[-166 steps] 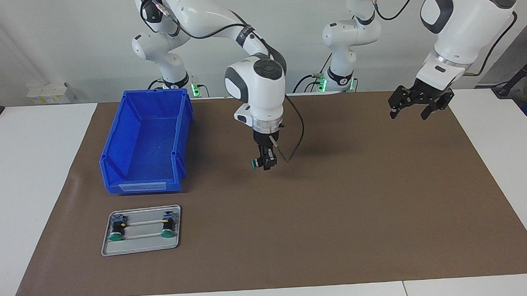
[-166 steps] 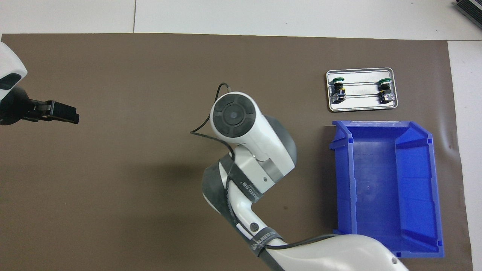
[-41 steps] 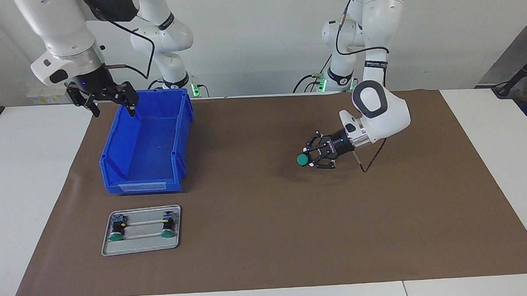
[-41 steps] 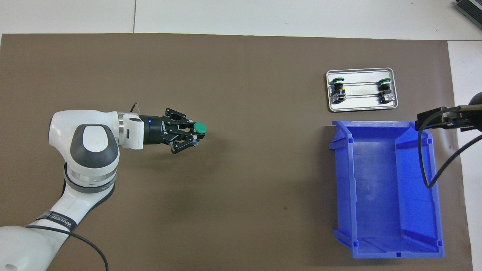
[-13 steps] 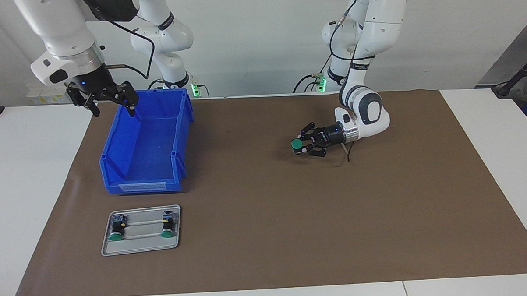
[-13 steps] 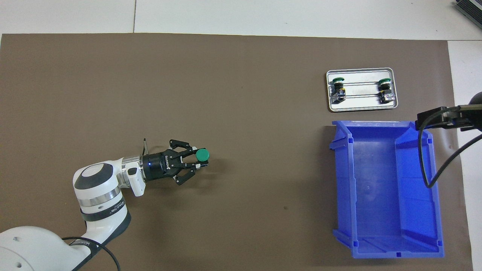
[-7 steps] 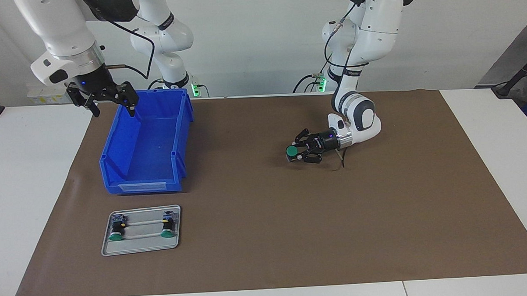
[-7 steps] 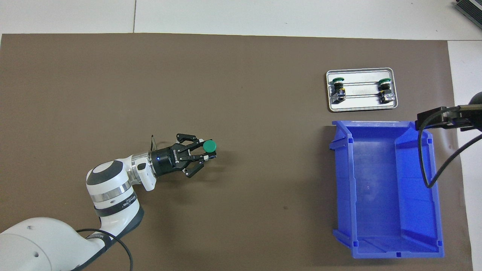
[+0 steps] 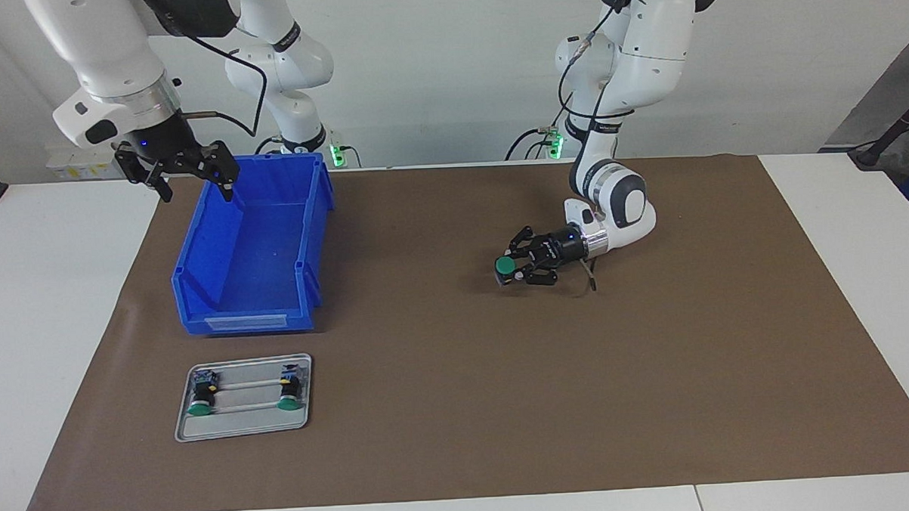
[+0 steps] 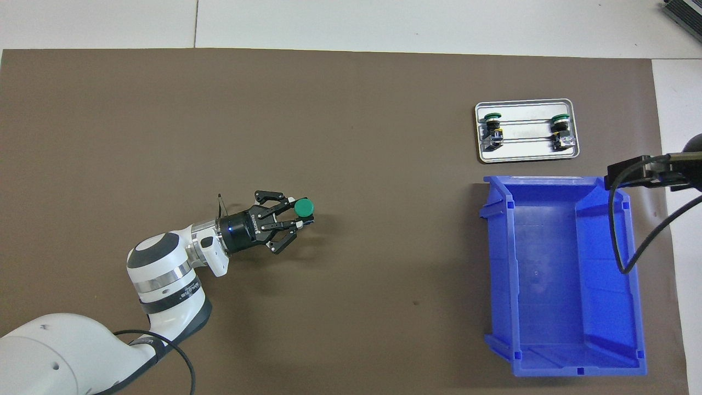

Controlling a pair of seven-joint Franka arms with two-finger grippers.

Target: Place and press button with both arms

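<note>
The button (image 9: pixel 507 266) shows its round green cap (image 10: pixel 303 207) facing up, and my left gripper (image 9: pixel 515 273) (image 10: pixel 303 220) is shut on the black body from the side. The gripper lies nearly level, very low over the brown mat near the table's middle. Whether the button's base touches the mat I cannot tell. My right gripper (image 9: pixel 197 190) (image 10: pixel 621 175) hangs open and holds nothing, above the rim of the blue bin (image 9: pixel 245 321) at the right arm's end, where that arm waits.
The blue bin (image 10: pixel 554 274) holds nothing. A small metal tray (image 9: pixel 241 423) (image 10: pixel 526 152) with two more green-capped buttons lies on the mat, farther from the robots than the bin. A thin cable trails from the left wrist.
My left gripper has come lower and a little nearer the robots, toward the table's middle, and shut on the button. The right arm has risen, moved to the blue bin and opened its gripper.
</note>
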